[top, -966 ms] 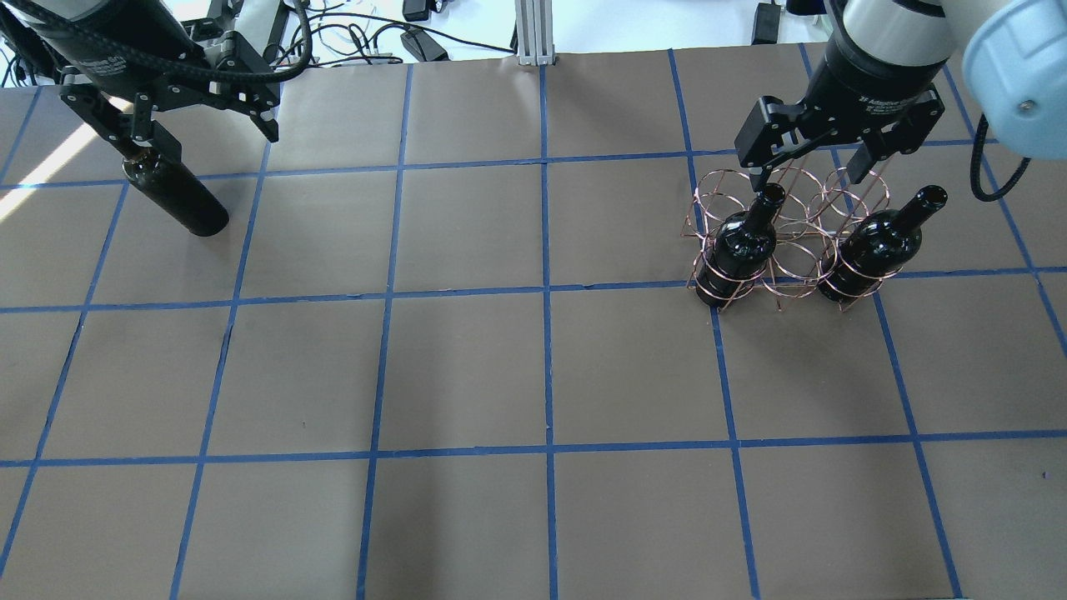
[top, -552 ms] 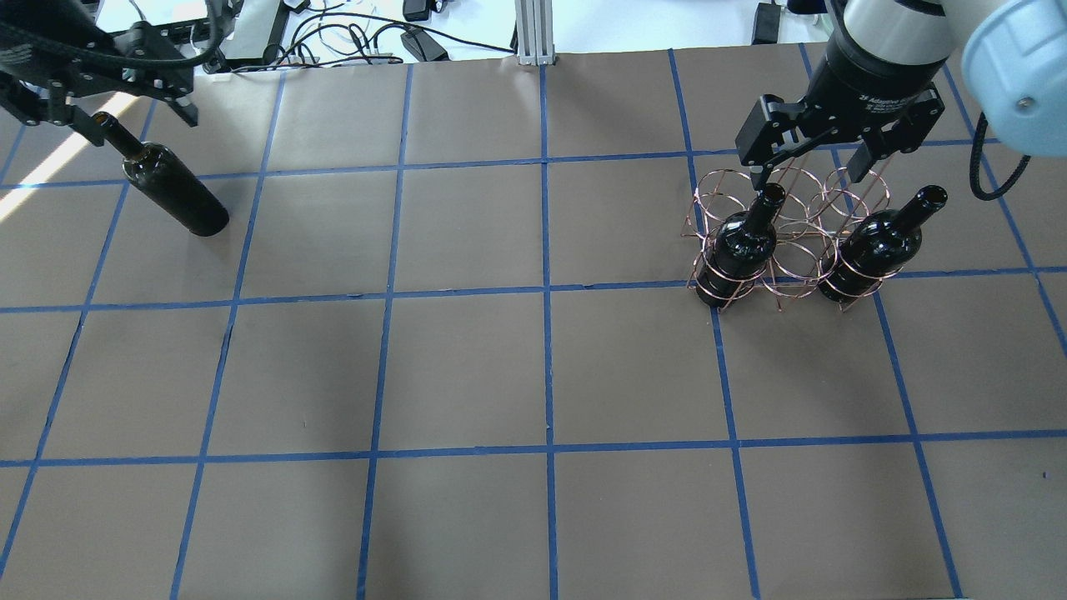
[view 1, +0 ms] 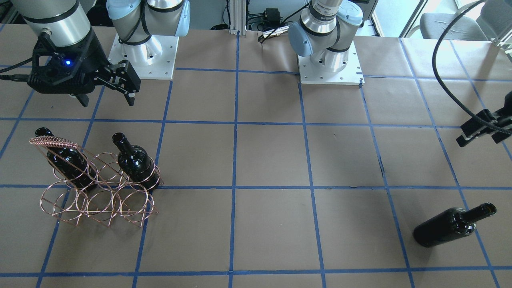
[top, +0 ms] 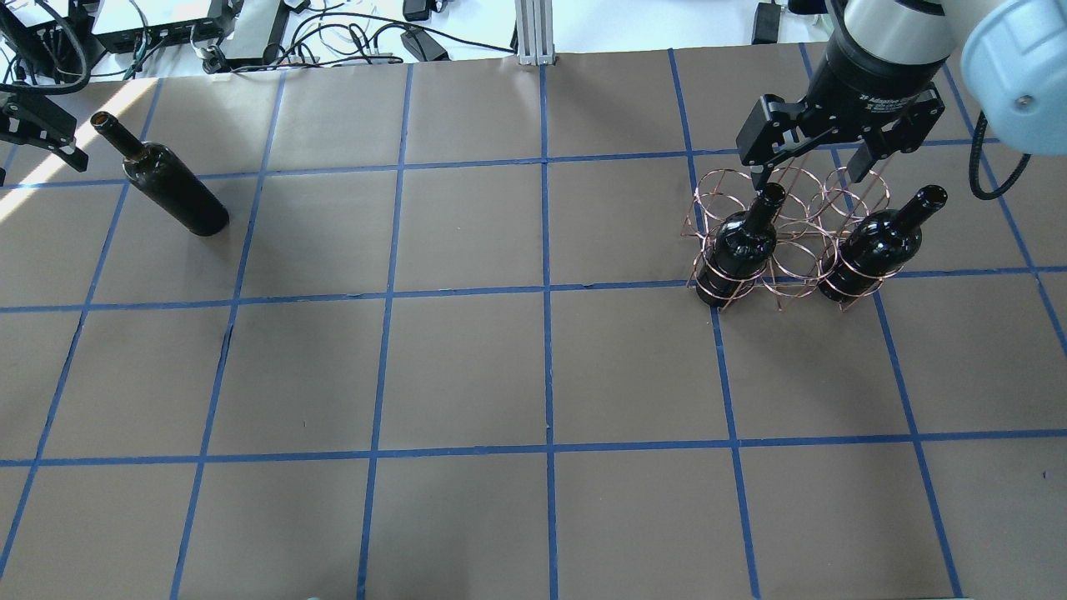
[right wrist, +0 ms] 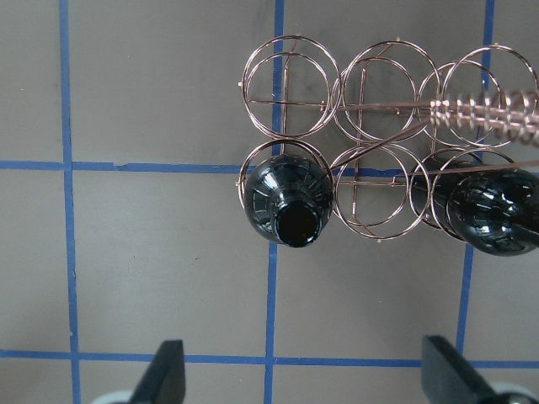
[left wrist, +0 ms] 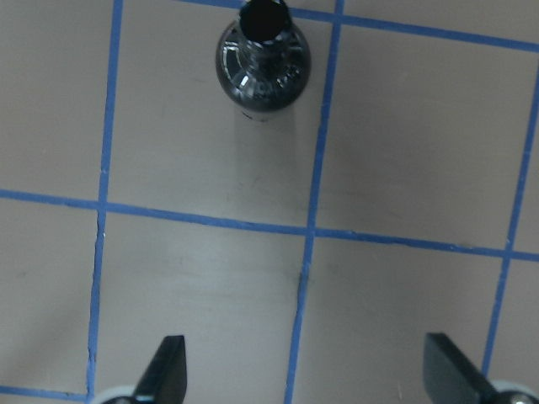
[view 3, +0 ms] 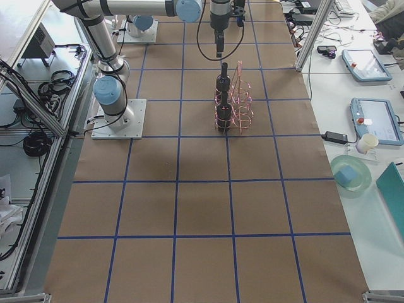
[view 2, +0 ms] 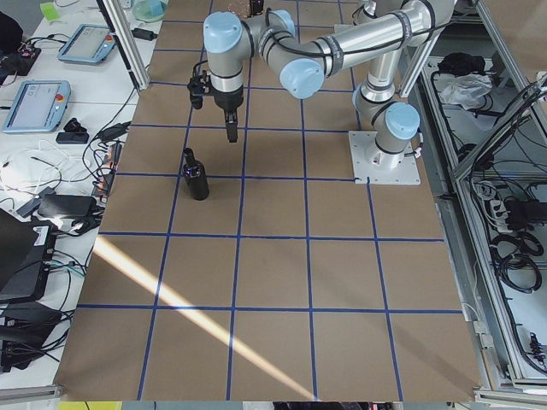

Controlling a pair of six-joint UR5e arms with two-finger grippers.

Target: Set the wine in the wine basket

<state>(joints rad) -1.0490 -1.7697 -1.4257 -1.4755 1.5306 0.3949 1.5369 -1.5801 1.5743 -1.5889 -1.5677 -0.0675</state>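
A black wine bottle [top: 171, 187] stands upright and alone on the table's left side; it also shows in the front view [view 1: 448, 228] and the left wrist view [left wrist: 264, 59]. My left gripper [top: 37, 133] is open and empty, apart from it at the table's left edge. The copper wire basket [top: 783, 242] stands at the right and holds two bottles [top: 742, 246] [top: 875, 242] in the end rings of one row. My right gripper [top: 821, 167] hangs open and empty above the basket; the right wrist view shows its fingertips [right wrist: 168, 370] spread wide.
The basket's arched handle [view 1: 54, 141] rises beside the bottles. Several rings [right wrist: 290, 84] hold nothing. Brown paper with blue tape lines [top: 546, 292] covers the table. Cables and devices [top: 250, 33] lie beyond the far edge.
My left gripper has moved left and a little down, nearer to the lone bottle. The bottle stays standing where it was. The right arm has not moved.
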